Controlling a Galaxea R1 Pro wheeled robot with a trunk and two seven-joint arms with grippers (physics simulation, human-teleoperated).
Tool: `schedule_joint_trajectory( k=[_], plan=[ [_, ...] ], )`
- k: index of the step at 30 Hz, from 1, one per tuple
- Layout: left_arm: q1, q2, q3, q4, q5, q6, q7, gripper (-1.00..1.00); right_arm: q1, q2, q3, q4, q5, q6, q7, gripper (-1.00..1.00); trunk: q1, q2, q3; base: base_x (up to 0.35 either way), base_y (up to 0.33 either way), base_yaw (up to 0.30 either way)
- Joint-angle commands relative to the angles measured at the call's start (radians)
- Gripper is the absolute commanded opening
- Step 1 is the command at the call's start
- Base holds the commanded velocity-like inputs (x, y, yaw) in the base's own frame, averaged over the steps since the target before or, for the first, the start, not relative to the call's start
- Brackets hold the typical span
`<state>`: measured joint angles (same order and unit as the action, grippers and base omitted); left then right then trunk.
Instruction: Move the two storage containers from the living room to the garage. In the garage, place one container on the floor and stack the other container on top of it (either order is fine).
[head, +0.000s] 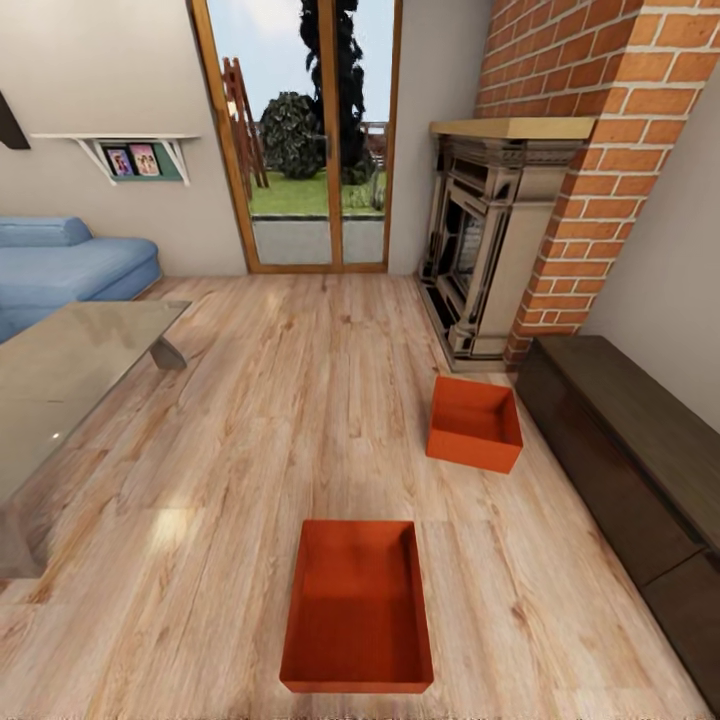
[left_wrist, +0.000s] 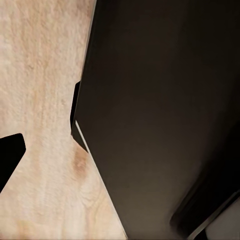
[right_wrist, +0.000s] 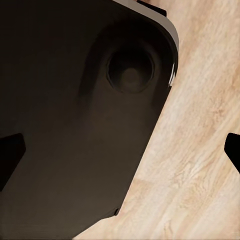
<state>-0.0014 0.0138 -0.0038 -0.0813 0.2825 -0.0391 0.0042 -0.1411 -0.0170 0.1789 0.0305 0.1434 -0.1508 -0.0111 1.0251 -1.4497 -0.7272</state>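
Living room, light wood plank floor (head: 250, 420). My left tool (left_wrist: 10, 155) and right tool (right_wrist: 120, 150) hang over the planks beside my dark base; both spread apart, holding nothing. Brick fireplace (head: 560, 200) ahead: far container (head: 475, 423) just before it, beside the dark cabinet (head: 640, 450), turned slightly. Near container (head: 357, 605) well short of the fireplace, long axis pointing toward the glass door (head: 300, 140). Glass-topped surface (head: 60, 370) and blue sofa (head: 60, 265) opposite the fireplace.
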Motion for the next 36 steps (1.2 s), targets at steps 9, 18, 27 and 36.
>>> schedule_joint_trajectory(
  k=[9,18,27,36],
  plan=[
    [0.0,0.0,-0.001,0.0,0.004,-0.002,0.0,1.0,-0.002,0.0,0.001,0.003,0.008,-0.006,-0.001,1.0,0.0,0.0,-0.014,0.0,0.0,0.0],
    [0.0,0.0,-0.001,0.0,0.004,-0.002,0.0,1.0,-0.002,0.0,0.001,0.003,0.008,-0.006,0.0,1.0,0.0,0.0,-0.015,0.0,0.0,0.0],
    [0.0,0.0,-0.001,0.0,0.004,-0.002,0.0,1.0,-0.001,0.002,0.001,0.003,0.008,-0.006,0.0,1.0,0.0,0.0,-0.015,0.0,0.0,0.0],
    [0.0,0.0,-0.001,0.0,0.004,-0.002,0.0,1.0,-0.002,0.002,0.001,0.003,0.008,-0.006,0.002,1.0,0.0,0.0,-0.015,0.0,0.0,0.0]
  ],
)
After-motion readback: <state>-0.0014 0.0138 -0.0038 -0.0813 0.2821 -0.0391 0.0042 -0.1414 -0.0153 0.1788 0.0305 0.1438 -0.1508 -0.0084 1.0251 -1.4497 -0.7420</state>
